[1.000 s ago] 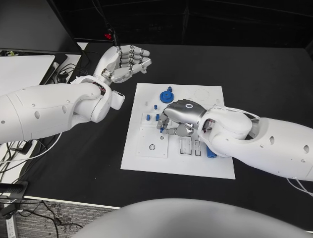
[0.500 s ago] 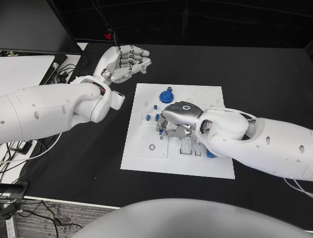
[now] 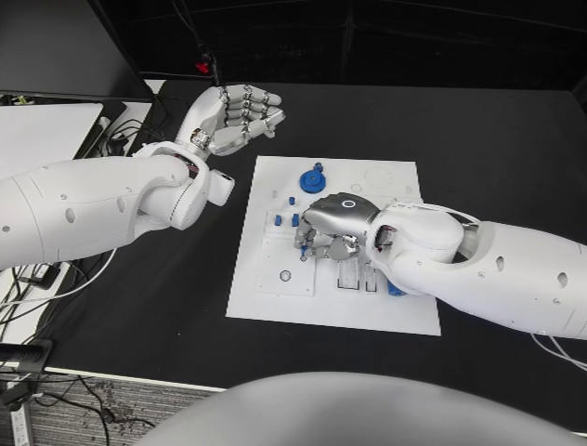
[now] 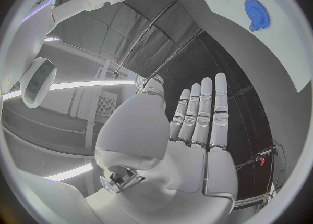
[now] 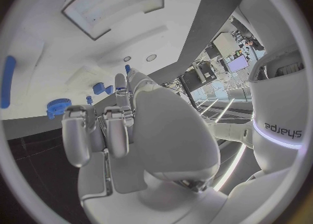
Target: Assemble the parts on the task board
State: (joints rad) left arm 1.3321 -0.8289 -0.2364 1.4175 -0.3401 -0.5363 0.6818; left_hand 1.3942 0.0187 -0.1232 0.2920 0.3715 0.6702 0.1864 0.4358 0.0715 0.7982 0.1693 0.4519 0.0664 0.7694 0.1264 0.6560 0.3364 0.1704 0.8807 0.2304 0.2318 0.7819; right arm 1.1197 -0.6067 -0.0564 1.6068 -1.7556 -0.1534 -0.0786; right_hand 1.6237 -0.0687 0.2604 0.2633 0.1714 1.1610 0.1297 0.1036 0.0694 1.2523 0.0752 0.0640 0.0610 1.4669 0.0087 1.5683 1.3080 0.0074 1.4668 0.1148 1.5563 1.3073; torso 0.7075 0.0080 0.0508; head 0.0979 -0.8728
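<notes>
Right hand hunches over task board — fingers' grasp unclear — left hand raised, empty.

The right hand has shifted slightly nearer the robot over the task board. Its fingers have curled lower.

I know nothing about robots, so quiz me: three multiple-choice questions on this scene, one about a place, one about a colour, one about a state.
1. Where is the right hand?
A. Over the task board
B. Off the table
C. On the monitor

2. What colour is the gear on the board?
A. Red
B. Blue
C. Yellow

3. How is the left hand?
A. Gripping a part
B. Empty, raised off the board
C. Pressing the board

Answers: 1 A, the head view shows it above the board's middle. 2 B, plainly blue. 3 B, the left wrist view shows straight fingers holding nothing.
</notes>
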